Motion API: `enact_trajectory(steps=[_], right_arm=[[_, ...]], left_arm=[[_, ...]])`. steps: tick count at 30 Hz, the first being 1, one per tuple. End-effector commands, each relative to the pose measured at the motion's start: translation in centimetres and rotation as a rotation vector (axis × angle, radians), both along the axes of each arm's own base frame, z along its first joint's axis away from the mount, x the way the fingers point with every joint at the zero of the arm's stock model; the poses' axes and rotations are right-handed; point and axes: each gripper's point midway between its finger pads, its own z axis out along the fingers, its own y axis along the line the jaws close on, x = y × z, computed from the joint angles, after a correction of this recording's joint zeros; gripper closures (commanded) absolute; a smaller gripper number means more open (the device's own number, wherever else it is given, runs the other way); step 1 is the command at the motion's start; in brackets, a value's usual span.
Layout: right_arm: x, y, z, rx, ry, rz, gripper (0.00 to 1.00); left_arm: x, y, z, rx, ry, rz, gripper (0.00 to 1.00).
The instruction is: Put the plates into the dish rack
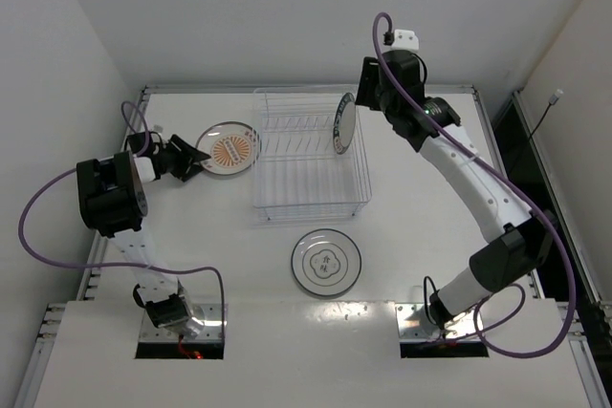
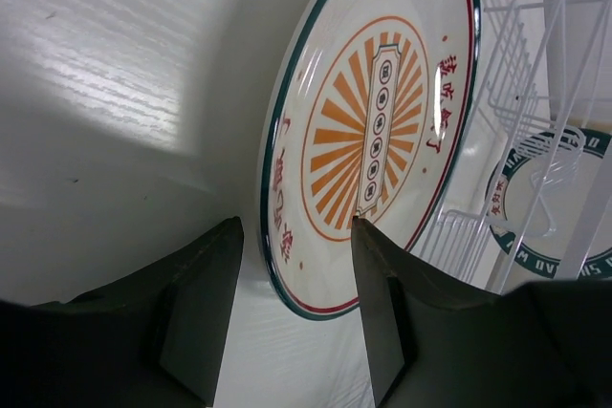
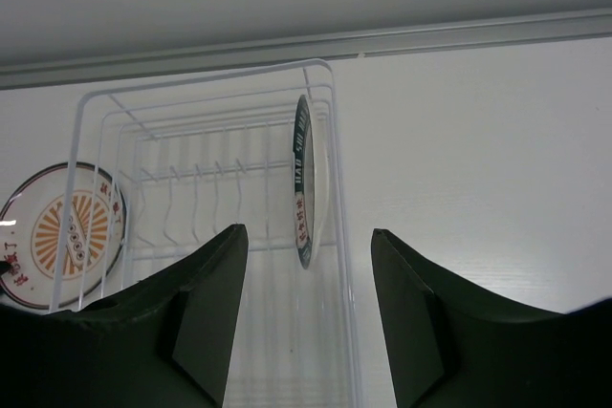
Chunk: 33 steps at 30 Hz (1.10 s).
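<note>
The dish rack [image 1: 311,200] of pale wire stands mid-table. The dark blue-rimmed plate [image 1: 344,124] stands on edge at its far right end; it also shows in the right wrist view [image 3: 304,182]. My right gripper [image 1: 367,83] is open, just behind and above that plate, apart from it [image 3: 306,265]. The orange sunburst plate [image 1: 229,149] lies flat left of the rack, also in the left wrist view [image 2: 373,121]. My left gripper [image 1: 196,160] is open at that plate's near-left rim [image 2: 296,279], holding nothing. The white plate with grey rings [image 1: 326,262] lies flat in front of the rack.
White walls close in at the back and both sides. A raised metal rail [image 1: 306,89] edges the table at the back. Purple cables [image 1: 57,255] loop beside both arms. The rack's wire wall [image 2: 535,121] stands right beside the sunburst plate.
</note>
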Motion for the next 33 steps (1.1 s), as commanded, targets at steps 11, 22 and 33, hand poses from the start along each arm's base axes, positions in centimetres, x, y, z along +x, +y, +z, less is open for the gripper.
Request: enact_trajectory(steps=[11,22,33], right_arm=[[-0.4,-1.4,2.8,0.08,-0.068,0.003,0.48],[-1.3,-0.9,4.0,0.138,-0.08,0.102,0.48],[-1.1,6.1,-0.3,0.355,0.033,0.546,0.44]], left_arm=[[-1.3,-1.1,-2.3,-0.054,0.069,-0.055,1.0],[-2.9,4.3,13.3,0.366,-0.263,0.141,1.0],[-4.2,-3.2,19.7,-0.117,-0.713,-0.156,1.0]])
